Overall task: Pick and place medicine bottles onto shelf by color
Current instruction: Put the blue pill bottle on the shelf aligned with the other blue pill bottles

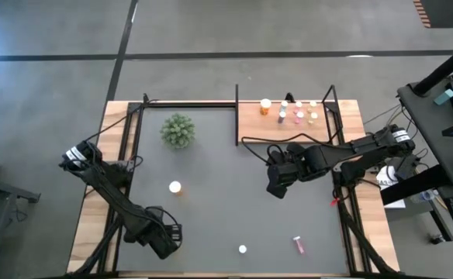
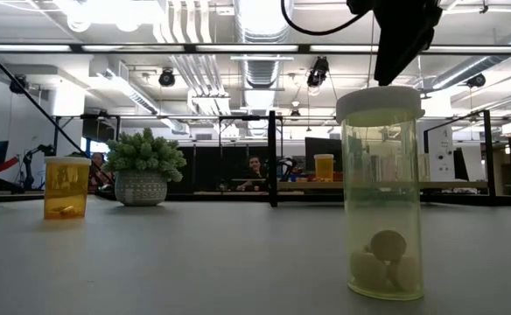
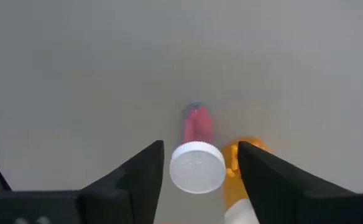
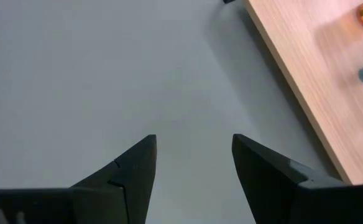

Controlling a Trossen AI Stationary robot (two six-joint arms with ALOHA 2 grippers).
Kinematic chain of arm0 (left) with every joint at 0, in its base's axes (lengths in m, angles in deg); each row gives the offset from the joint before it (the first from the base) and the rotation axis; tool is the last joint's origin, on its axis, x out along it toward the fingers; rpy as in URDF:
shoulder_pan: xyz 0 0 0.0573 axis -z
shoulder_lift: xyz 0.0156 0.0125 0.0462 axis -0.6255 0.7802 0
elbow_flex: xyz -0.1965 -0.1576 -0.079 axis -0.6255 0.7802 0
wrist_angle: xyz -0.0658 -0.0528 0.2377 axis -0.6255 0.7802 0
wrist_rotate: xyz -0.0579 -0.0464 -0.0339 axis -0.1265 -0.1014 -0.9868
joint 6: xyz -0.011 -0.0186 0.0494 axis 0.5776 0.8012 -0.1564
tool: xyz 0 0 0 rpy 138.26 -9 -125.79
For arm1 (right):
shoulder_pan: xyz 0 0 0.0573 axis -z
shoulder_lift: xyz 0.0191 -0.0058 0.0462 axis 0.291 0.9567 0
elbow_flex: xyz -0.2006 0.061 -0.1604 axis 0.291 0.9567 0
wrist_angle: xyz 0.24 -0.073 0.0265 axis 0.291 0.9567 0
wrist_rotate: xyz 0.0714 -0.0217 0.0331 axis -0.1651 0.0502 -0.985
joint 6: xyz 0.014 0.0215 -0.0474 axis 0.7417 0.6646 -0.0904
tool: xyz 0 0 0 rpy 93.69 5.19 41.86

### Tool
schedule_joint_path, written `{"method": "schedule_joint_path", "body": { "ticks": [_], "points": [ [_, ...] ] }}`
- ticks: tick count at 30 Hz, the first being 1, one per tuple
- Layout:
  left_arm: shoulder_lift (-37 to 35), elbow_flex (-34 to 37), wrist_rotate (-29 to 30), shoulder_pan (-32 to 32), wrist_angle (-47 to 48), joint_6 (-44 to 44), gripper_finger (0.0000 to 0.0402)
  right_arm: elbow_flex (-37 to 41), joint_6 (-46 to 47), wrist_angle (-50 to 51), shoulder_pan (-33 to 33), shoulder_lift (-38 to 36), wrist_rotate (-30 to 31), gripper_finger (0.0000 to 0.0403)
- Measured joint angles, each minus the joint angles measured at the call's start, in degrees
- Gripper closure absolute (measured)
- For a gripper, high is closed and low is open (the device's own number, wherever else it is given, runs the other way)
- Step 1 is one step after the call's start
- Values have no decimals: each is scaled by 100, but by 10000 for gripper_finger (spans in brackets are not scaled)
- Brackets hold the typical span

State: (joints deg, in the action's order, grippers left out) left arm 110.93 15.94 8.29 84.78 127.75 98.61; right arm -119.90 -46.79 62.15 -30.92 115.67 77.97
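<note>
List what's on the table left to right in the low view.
Orange bottle → potted green plant → small orange bottle on the far shelf → yellow-green bottle, closest to the camera.

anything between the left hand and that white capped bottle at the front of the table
Nothing visible. Only bare tabletop lies between the left hand and the white-capped bottle; the pink vial lies beyond it.
</note>
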Motion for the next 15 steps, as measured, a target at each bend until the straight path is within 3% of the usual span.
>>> {"method": "schedule_joint_path", "body": {
  "ticks": [9, 15],
  "points": [
    [2, 1, 0, -21, 9, -17, 296, 0, 15, -37, 0, 2, 0, 202],
    [2, -124, 219, -129, 24, -62, 297, 0, -128, -34, 0, -10, 0, 202]
  ]
}}
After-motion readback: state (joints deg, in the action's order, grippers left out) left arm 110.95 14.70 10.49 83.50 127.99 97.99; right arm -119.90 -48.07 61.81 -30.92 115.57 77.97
